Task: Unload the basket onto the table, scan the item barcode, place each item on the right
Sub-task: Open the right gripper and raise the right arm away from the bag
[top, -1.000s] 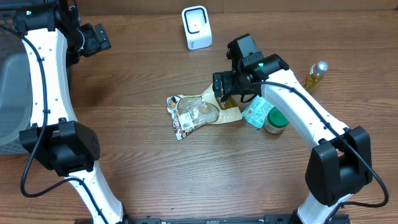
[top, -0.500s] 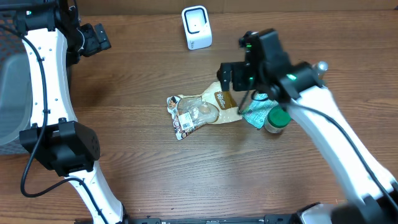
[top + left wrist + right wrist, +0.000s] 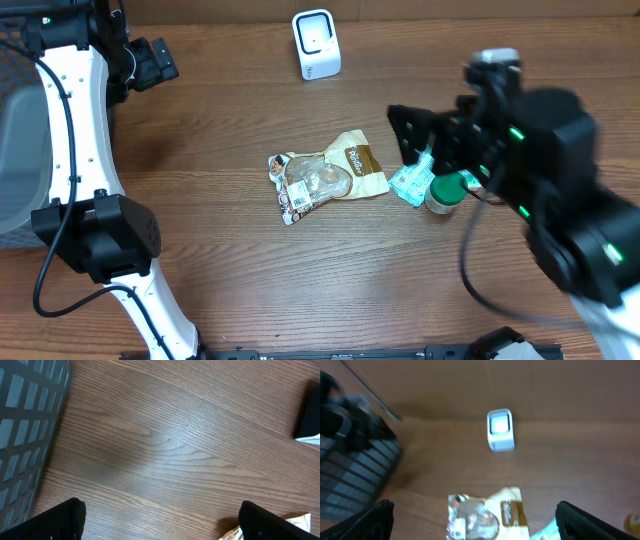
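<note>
A: status on the item, where is it?
B: beige-and-brown pouch (image 3: 352, 168) lies flat on the table (image 3: 220, 260), roughly mid-table, nothing gripping it. Clear wrapper (image 3: 300, 185) touches it on the basket side, teal packet (image 3: 408, 184) sits just beside it on the other side. Green-lidded jar (image 3: 444, 193) is touching or almost touching that packet, can't tell which
A: barcode visible?
B: can't tell, print is too small and the right wrist view is blurred
A: scanner?
B: white scanner (image 3: 316, 45) stands upright near the far edge, well apart from the pile. In the right wrist view it sits beyond the pouch, pale face towards the camera
A: right gripper?
B: right gripper (image 3: 474, 504) is up off the table. Its arm is large and smeared in the overhead view, covering the area on the jar side. Its fingers (image 3: 370, 520) show at the two bottom corners of its own camera — spread wide, nothing between them. Pouch lies below, not touched
A: left one?
B: left gripper (image 3: 161, 504) is at the far left corner, next to the grey basket (image 3: 20, 150). Jaws wide apart and empty — only bare wood under them
</note>
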Available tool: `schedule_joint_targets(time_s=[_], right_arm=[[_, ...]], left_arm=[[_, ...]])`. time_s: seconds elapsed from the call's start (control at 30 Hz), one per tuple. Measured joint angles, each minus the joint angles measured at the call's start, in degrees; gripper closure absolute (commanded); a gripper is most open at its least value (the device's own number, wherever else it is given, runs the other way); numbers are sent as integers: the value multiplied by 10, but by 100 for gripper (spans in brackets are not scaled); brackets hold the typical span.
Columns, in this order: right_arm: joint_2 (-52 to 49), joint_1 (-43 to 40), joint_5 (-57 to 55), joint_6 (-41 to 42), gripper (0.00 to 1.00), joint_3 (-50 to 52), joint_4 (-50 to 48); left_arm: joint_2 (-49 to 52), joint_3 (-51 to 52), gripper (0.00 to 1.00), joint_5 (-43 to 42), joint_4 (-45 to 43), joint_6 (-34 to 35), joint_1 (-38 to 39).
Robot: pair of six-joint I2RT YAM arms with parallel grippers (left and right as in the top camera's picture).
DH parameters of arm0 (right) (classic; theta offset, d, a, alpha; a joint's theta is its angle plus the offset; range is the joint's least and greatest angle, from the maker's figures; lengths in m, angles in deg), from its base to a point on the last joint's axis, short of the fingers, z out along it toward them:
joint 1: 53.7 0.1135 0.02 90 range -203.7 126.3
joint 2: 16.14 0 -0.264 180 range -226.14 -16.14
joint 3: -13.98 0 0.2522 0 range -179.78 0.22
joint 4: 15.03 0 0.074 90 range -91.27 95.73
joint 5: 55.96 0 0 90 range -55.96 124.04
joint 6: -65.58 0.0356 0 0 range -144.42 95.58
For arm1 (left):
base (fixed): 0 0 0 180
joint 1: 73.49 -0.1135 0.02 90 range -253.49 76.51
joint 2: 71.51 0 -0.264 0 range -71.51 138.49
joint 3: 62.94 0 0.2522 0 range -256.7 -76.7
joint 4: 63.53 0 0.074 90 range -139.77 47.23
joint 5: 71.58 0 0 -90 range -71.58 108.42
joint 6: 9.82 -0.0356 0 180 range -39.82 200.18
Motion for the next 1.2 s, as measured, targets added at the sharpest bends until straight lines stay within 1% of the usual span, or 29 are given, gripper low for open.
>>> schedule_joint_targets(time_s=[0.37,0.53,0.77,0.87,0.93,1.2], right_arm=[[203,0,0,0,0,0,14],[293,-7,-4,-7,0,0,64],[407,-49,-19,-16,0,10,132],[457,-66,-31,-16,0,47,138],[495,-74,-42,-18,0,96,137],[577,-81,-54,-17,0,254,112]], left_arm=[[0,0,0,0,0,0,0],[0,0,0,0,0,0,0],[0,0,0,0,0,0,0],[0,0,0,0,0,0,0],[0,0,1,0,0,0,0],[0,0,1,0,0,0,0]])
